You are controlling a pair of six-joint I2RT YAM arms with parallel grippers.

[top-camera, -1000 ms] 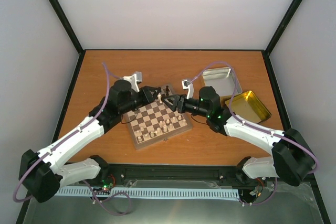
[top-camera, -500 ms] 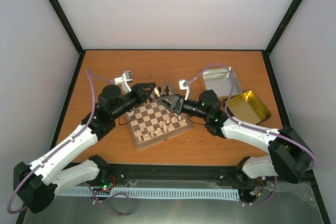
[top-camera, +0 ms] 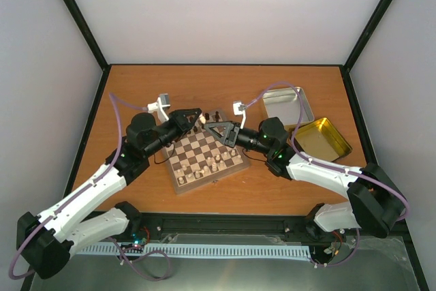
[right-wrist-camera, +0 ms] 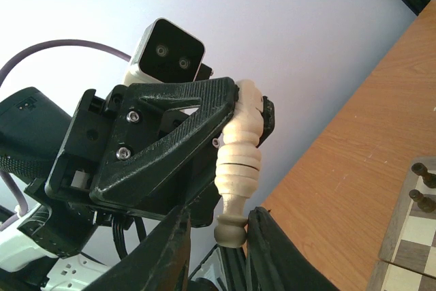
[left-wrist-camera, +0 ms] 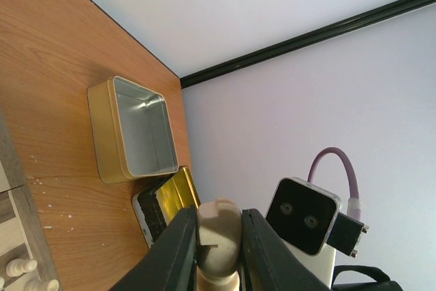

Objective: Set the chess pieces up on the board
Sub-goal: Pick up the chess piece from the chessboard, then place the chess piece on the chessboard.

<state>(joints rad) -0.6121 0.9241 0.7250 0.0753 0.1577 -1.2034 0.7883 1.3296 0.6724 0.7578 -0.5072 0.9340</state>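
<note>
Above the far edge of the board (top-camera: 208, 180) my two grippers meet nose to nose. My left gripper (top-camera: 199, 119) is shut on the slotted head of a pale cream chess piece (left-wrist-camera: 218, 236), which it holds off the board. In the right wrist view the same piece (right-wrist-camera: 240, 161) sticks out of the left gripper (right-wrist-camera: 248, 100), with the round head of a second pale piece, stuck to it base to base, between the jaws of my right gripper (right-wrist-camera: 218, 217). Those jaws are narrow. One finger touches that round head and a small gap shows on the other side. Several pale pieces (top-camera: 204, 168) stand on the board's near half.
Dark chessmen (top-camera: 216, 115) stand along the board's far edge and show as pawns (right-wrist-camera: 426, 172) in the right wrist view. A silver tin (top-camera: 286, 107) and its gold lid (top-camera: 323, 139) lie to the right of the board. The black frame edges the table.
My left arm has risen with the piece while the right gripper rose too. The right jaws have narrowed around the second piece's head.
</note>
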